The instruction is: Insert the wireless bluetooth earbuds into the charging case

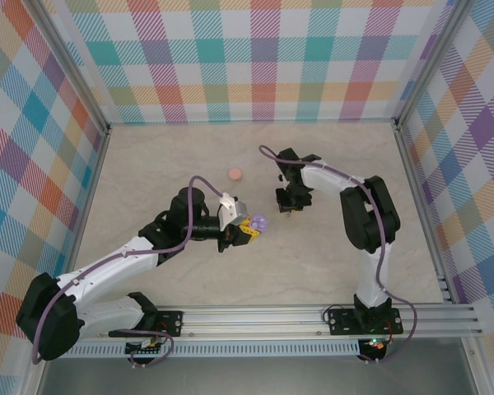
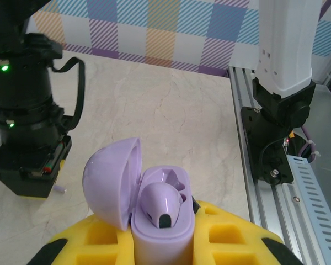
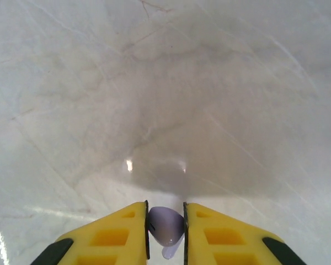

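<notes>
My left claw [image 1: 249,228] is clamped on the lilac case [image 1: 259,222]. From my left wrist I see the case [image 2: 161,234] standing upright between my yellow fingers [image 2: 231,238], and its domed lid [image 2: 113,182] is swung open to the left. One lilac earbud [image 2: 161,205] sits in a well of the case with its dark tip towards the camera. The well beside it, further back, looks hollow, though part of it is hidden.

My right claw [image 1: 290,206] is closed on a second earbud [image 3: 165,225], also lilac. From my right wrist the two yellow fingers [image 3: 118,238] press it from both sides, and a pale stem pokes out below them. The claw [image 3: 165,232] points down at the marbled table [image 3: 154,83], and a soft shadow lies just ahead of the fingertips — I cannot tell whether the second earbud touches the surface.

From above, my two claws are near each other around the middle of the table [image 1: 189,271], the left one lower and to the left, the right one a little further back. The case and the right claw are apart. A pink disc [image 1: 235,173] lies alone on the table beyond my left claw. The rail [image 1: 313,317] carrying both arm bases runs along the near edge, and checked walls [image 1: 263,58] close in the other three sides.
</notes>
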Tool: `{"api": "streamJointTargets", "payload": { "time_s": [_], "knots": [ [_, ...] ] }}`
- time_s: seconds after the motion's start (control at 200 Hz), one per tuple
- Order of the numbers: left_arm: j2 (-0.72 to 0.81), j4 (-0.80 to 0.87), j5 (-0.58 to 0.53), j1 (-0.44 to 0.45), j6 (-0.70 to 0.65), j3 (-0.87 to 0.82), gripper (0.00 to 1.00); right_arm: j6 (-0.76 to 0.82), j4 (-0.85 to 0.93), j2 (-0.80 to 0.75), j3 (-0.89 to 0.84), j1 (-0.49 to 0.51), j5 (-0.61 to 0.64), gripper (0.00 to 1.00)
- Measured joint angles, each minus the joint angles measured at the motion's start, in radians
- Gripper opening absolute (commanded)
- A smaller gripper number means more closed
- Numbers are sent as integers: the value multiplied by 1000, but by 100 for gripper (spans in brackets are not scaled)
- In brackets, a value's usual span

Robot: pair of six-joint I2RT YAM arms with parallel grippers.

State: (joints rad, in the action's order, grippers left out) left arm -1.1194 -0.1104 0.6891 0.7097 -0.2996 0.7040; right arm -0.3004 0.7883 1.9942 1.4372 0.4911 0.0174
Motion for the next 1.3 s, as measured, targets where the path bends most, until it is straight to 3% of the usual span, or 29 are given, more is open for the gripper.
{"api": "streamJointTargets", "payload": {
  "time_s": [0.67,0.92,1.3],
  "knots": [
    [-37,-161,-62,0,101,-47,2,-2,-238,-563,-307,-3,-70,22],
    [-41,-190,-62,1,100,-52,2,-2,-349,-799,-388,-3,-159,24],
    [-103,-241,-69,1,94,-58,2,-29,-460,-901,-428,6,-294,24]
  ]
}}
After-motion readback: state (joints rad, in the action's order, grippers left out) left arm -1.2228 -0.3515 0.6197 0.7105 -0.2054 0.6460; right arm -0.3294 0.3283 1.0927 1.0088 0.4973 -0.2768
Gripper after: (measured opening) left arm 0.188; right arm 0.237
